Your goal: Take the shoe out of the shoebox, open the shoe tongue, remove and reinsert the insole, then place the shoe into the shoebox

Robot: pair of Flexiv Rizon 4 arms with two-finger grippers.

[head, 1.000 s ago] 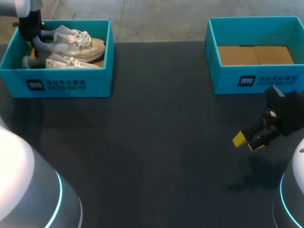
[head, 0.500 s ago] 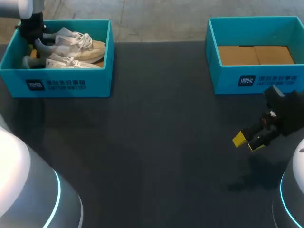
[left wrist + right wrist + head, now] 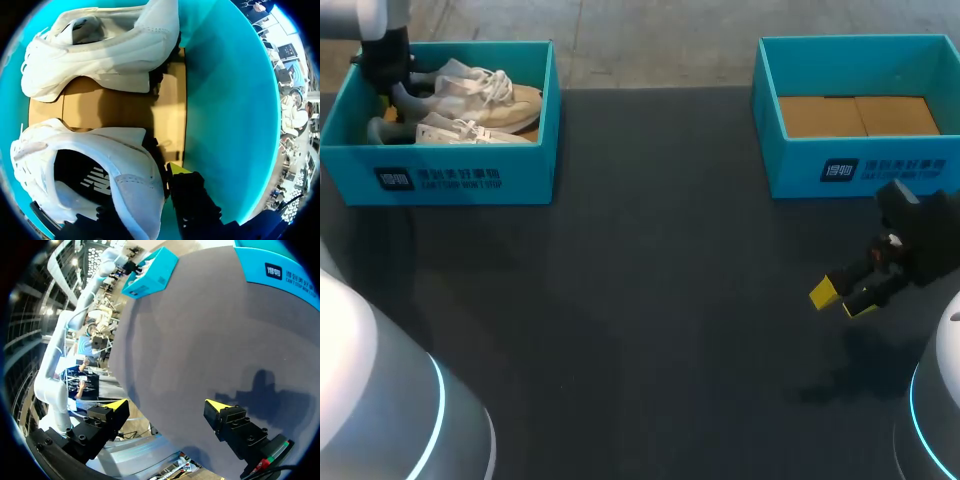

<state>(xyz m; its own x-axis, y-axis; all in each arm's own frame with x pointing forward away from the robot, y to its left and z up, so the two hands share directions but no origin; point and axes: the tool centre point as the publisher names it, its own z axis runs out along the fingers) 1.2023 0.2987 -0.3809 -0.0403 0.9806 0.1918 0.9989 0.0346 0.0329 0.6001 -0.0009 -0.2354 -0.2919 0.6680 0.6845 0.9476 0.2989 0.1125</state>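
Note:
Two white shoes lie in the teal shoebox [image 3: 460, 178] at the table's far left. My left gripper [image 3: 388, 72] reaches into its far left corner. It is shut on the heel of the far shoe [image 3: 470, 88]. In the left wrist view that shoe [image 3: 85, 165] shows its black insole, and its heel wall sits between the fingers of the left gripper [image 3: 145, 192]. One yellow fingertip [image 3: 177, 168] presses the heel's outside; the other is hidden inside the shoe. The second shoe [image 3: 100, 50] lies just ahead. My right gripper [image 3: 845, 297] hangs open over the table at the right, holding nothing.
A second teal box [image 3: 860, 172] with only a brown cardboard floor stands at the far right, just beyond the right gripper [image 3: 167, 405]. The dark table [image 3: 650, 300] stretches between the two boxes.
My left gripper has stayed in place at the box's far corner with the shoe's heel. The right arm has not moved.

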